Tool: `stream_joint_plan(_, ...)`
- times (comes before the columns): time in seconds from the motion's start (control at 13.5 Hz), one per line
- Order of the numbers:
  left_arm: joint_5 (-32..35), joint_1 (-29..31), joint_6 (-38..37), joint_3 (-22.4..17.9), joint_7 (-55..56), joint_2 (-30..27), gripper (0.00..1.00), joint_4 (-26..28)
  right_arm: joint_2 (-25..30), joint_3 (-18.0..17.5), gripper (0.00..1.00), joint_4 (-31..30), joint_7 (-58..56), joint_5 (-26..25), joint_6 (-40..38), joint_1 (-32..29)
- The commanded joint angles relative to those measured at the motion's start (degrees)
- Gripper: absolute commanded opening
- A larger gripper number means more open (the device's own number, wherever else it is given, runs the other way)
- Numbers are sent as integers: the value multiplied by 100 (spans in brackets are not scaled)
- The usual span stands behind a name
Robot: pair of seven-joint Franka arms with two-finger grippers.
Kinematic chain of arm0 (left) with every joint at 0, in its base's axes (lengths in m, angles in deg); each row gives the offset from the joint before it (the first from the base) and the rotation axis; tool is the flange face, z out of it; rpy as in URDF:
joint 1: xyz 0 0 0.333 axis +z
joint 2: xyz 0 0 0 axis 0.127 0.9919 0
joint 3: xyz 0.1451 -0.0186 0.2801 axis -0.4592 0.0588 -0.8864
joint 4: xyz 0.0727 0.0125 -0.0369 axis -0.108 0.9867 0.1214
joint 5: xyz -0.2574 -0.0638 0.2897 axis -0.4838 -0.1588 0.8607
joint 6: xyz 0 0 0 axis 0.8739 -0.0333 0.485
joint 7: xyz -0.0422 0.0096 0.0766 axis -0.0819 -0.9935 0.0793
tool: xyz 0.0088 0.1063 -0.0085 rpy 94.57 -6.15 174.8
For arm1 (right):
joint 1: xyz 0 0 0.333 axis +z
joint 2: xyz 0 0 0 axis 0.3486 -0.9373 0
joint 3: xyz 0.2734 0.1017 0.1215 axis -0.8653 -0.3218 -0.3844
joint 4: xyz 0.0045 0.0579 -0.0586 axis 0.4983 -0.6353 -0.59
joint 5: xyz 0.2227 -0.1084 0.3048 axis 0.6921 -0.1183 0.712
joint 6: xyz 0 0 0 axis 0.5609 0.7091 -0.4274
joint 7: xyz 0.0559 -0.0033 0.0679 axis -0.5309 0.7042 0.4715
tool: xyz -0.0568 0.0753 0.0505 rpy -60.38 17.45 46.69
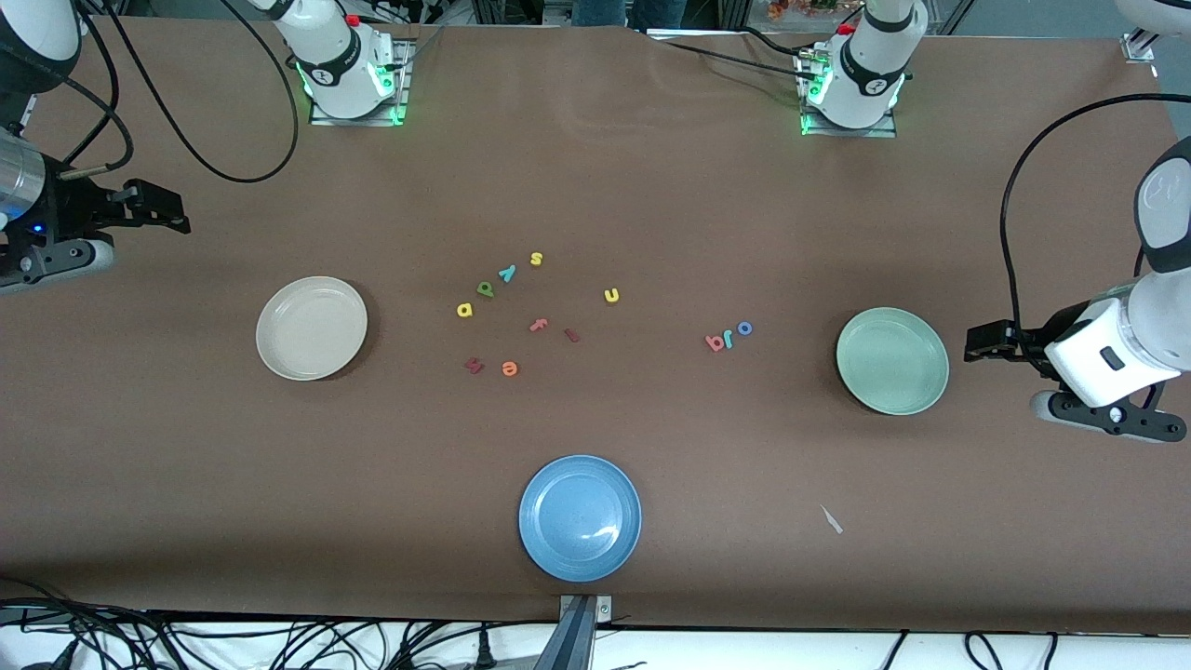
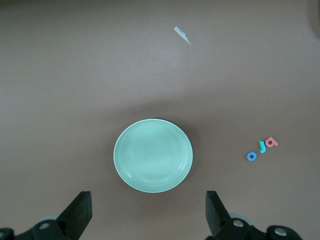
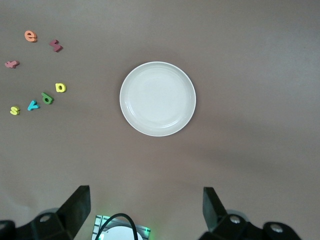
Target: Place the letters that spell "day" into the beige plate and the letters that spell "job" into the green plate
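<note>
The beige plate [image 1: 312,328] [image 3: 158,98] lies empty toward the right arm's end. Beside it, mid-table, sit the yellow a [image 1: 464,310] [image 3: 60,87], green d [image 1: 486,288] [image 3: 47,98] and teal y [image 1: 507,273] [image 3: 33,105]. The green plate [image 1: 892,360] [image 2: 153,155] lies empty toward the left arm's end. Close by it the red b [image 1: 715,343] [image 2: 271,142], teal j [image 1: 729,339] [image 2: 262,146] and blue o [image 1: 744,328] [image 2: 251,156] sit in a row. My left gripper [image 1: 972,342] [image 2: 149,210] hangs open over bare table beside the green plate. My right gripper [image 1: 172,212] [image 3: 146,207] hangs open high over the table's end by the beige plate.
A blue plate [image 1: 580,517] lies nearest the front camera. Spare letters sit mid-table: yellow s [image 1: 536,258], yellow u [image 1: 611,295], pink f [image 1: 538,325], orange e [image 1: 508,368] and two dark red ones [image 1: 475,365]. A paper scrap [image 1: 831,519] lies nearer the camera than the green plate.
</note>
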Motion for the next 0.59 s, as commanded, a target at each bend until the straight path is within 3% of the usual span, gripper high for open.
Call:
stream_joint_plan(0.0, 157, -12, 28, 0, -131, -141, 100, 124, -10, 44, 99, 46, 47, 84, -85, 27)
stream_joint_plan(0.52, 157, -12, 28, 0, -131, -141, 100, 124, -19, 44, 99, 55, 38, 84, -85, 27)
